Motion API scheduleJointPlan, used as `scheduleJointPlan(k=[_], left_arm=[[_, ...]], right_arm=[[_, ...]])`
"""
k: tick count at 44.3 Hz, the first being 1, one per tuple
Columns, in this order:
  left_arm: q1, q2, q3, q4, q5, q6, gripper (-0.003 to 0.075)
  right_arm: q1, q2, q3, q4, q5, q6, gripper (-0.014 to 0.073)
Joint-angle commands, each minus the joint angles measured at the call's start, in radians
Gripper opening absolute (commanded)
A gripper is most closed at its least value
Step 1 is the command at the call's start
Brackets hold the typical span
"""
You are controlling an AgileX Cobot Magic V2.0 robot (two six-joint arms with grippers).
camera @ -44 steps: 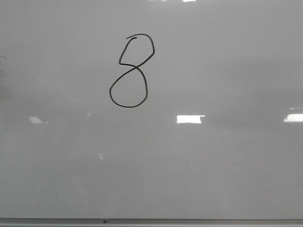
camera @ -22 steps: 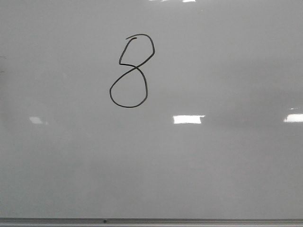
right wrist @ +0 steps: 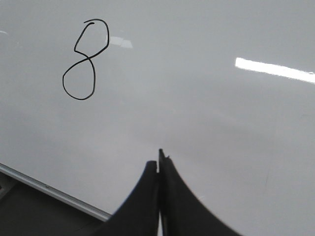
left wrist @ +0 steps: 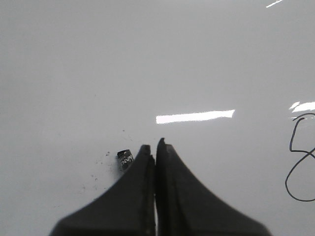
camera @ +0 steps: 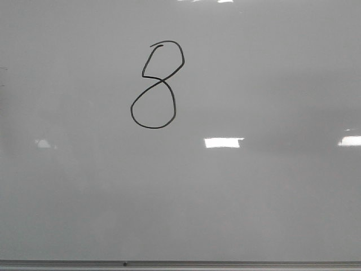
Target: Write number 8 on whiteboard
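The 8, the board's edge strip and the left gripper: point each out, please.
8 (camera: 162, 81), front view, where its loops cross.
Edge strip (camera: 225, 263), front view, on the grey metal.
Left gripper (left wrist: 153, 145), left wrist view, between the shut fingertips.

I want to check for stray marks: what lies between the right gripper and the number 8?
Only bare whiteboard. The right wrist view shows nothing between the right gripper and the number 8.

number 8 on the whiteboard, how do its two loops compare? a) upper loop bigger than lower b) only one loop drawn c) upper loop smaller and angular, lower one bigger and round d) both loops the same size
c: in the front view the number 8 on the whiteboard has a small angular loop on top of a larger round one.
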Motion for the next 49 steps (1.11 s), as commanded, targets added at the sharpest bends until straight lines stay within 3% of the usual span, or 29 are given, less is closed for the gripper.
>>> scheduleJointPlan(k=[1,27,29,36,49], left_arm=[[-0.008,0.004,-0.029,-0.010,-0.066,0.000,-0.0019],[-0.008,0.004,-0.023,0.003,-0.070,-0.005,-0.0019],[-0.008,-0.006,-0.014,0.076,-0.070,-0.040,-0.0019],[-0.008,-0.091,0.056,0.382,-0.070,-0.381,-0.0019],[-0.008,-0.313,0.291,0.384,-0.070,-0.391,-0.0019]], right_arm=[[-0.008,0.002,-0.027,0.017,-0.070,-0.002,-0.0067],[-0.008,0.002,-0.027,0.017,-0.070,-0.002,-0.0067],[-0.008,0.002,-0.027,0.017,-0.070,-0.002,-0.0067],[-0.008,0.002,-0.027,0.017,-0.070,-0.002,-0.0067],[-0.008,0.002,-0.027,0.017,-0.070,-0.002,-0.0067]])
